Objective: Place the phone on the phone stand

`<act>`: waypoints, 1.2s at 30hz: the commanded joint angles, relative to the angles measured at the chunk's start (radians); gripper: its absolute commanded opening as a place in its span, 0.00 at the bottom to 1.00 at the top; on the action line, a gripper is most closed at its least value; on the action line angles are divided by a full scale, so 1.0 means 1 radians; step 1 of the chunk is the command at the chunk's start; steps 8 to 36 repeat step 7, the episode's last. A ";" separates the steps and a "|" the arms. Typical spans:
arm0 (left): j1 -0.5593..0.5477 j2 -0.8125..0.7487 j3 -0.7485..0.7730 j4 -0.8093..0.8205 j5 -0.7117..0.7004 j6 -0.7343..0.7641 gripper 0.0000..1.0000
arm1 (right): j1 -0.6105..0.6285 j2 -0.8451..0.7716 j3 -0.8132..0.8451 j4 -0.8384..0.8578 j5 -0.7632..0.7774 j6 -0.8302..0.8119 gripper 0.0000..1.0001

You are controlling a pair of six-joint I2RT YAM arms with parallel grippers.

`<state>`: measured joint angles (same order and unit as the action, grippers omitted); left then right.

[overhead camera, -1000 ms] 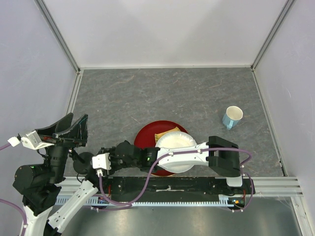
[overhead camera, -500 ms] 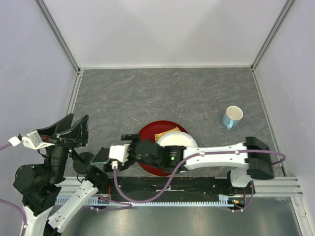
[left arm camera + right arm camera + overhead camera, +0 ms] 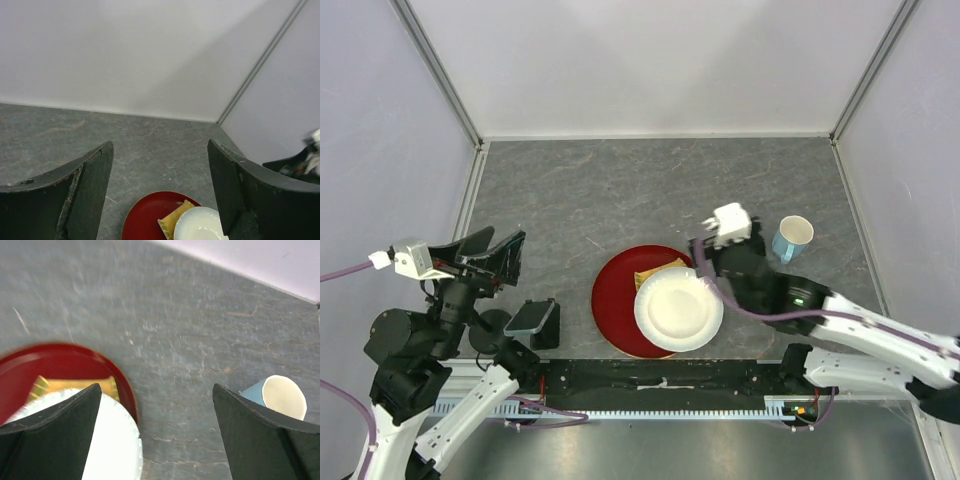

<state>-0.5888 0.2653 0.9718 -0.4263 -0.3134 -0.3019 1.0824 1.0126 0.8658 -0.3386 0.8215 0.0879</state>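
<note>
Two jaw pairs spread, empty, we note: left gripper [image 3: 159, 145], right gripper [image 3: 156, 390]. Slim glossy-dark pale-rimmed phone [image 3: 528, 317] leans on small matte black plastic stand [image 3: 548, 330], at grey table [image 3: 620, 190] near-left edge.

Grey table [image 3: 620, 190]: red plate [image 3: 613, 300] front centre, blue mug [image 3: 791, 240] right, phone stand [image 3: 550, 330] front-left, seemingly near edge.
</note>
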 commanded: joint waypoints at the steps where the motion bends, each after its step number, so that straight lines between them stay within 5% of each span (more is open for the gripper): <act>1: 0.001 0.026 0.031 0.004 0.072 -0.089 0.82 | 0.016 -0.266 0.103 -0.117 0.134 0.200 0.98; 7: 0.001 0.057 0.068 0.116 0.174 -0.114 0.82 | 0.016 -0.426 0.337 -0.195 0.215 0.097 0.98; 36: 0.001 0.057 0.068 0.116 0.174 -0.114 0.82 | 0.016 -0.426 0.337 -0.195 0.215 0.097 0.98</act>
